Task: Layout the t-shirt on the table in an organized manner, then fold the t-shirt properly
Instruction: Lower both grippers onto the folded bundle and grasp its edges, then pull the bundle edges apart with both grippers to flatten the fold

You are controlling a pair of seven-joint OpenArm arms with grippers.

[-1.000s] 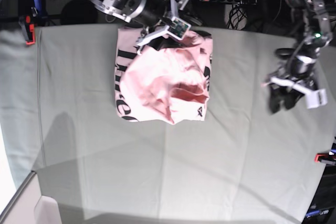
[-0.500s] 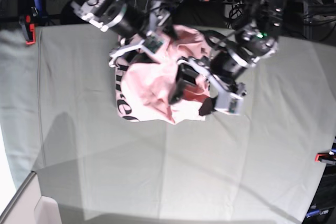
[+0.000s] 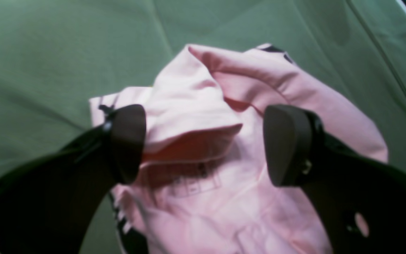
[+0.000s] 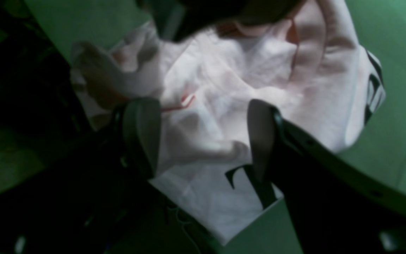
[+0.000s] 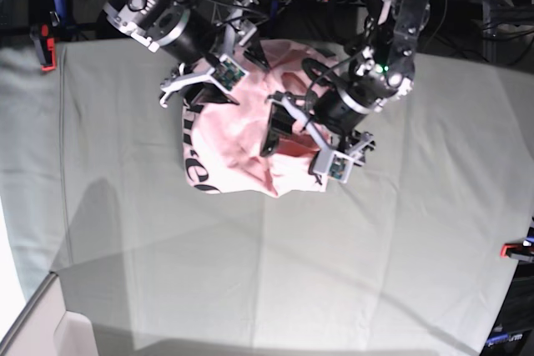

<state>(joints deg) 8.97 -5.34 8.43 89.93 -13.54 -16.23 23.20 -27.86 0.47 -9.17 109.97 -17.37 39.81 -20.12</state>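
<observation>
At nine o'clock of the base view, bare grey-green table, creased, with a red clamp at the far-left edge near ten o'clock. Toward eleven o'clock, the right gripper over the upper-left part of the t-shirt; jaws spread wide in the right wrist view, pink cloth between and beneath them, nothing pinched. At twelve o'clock, near the far edge of the table, the t-shirt itself: a crumpled pink heap, rumpled folds on top, black lettering peeking out along its nine o'clock side, a small printed mark at the five o'clock corner. Neither spread flat nor squared. Toward one o'clock, the left gripper over the lower-right part of the heap, jaws likewise wide apart; in the left wrist view a raised fold of pink cloth between the black pads, not clamped. Contact with the cloth hard to judge from either wrist view. Farther right, at three o'clock, plain table, another red clamp toward four o'clock.

Progress, as judged: very early. Layout not yet done: no sleeves, hem or collar pulled out and flattened. Remaining: grasp at edges or corners, spread the shirt flat, smooth it, then the whole fold.
</observation>
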